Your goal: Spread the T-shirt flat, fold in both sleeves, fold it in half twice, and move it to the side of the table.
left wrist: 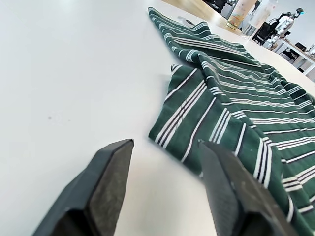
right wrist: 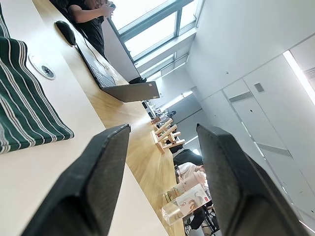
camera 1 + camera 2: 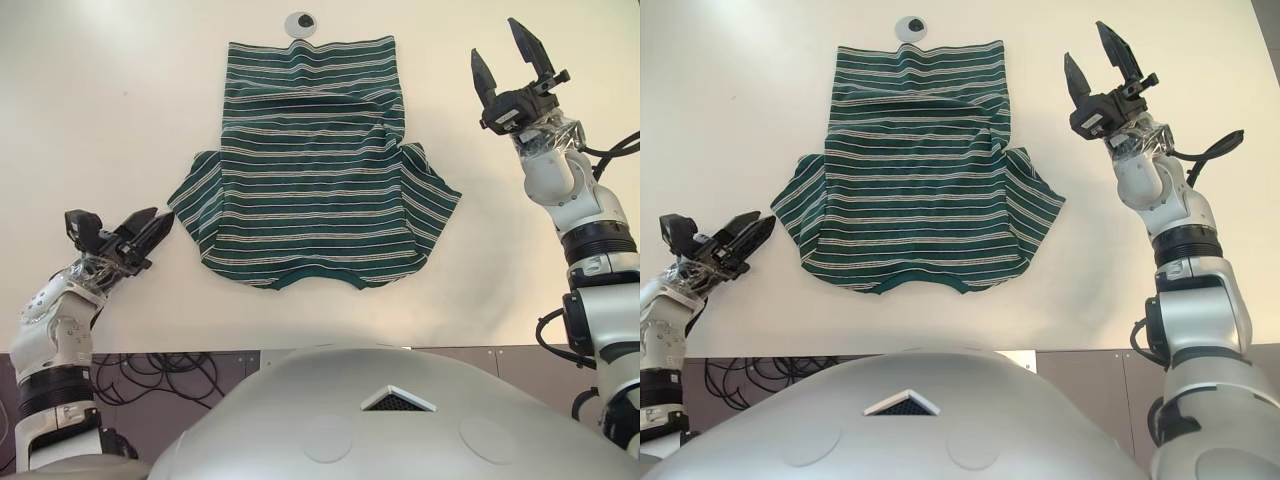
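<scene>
A dark green T-shirt (image 3: 315,190) with thin white stripes lies in the middle of the white tabletop (image 3: 100,100), its collar (image 3: 318,283) toward the near edge and its hem (image 3: 310,45) toward the far edge. It is spread open rather than folded: the left sleeve (image 3: 195,195) and the right sleeve (image 3: 432,195) both stick out to the sides. The cloth is not quite flat, with creases running across the far half of the body and rumpled folds where the right sleeve meets the body. A small round cable port (image 3: 300,24) is set in the tabletop just beside the hem on its far side. The left gripper (image 3: 158,220) sits low over the tabletop at the near left, pointing right at the outer edge of the left sleeve and just beside it; whether a fingertip touches the cloth cannot be told. Its fingers (image 1: 110,182) stand apart with nothing between them. The right gripper (image 3: 497,42) is at the far right, well apart from the T-shirt, pointing toward the far edge, its fingers (image 2: 101,182) spread wide and holding nothing. Farther off, the right wrist view shows an open laptop (image 2: 125,91) and a dark mouse (image 2: 65,32) on a wooden surface. A tangle of black cables (image 3: 160,372) lies below the near edge of the tabletop on the left
</scene>
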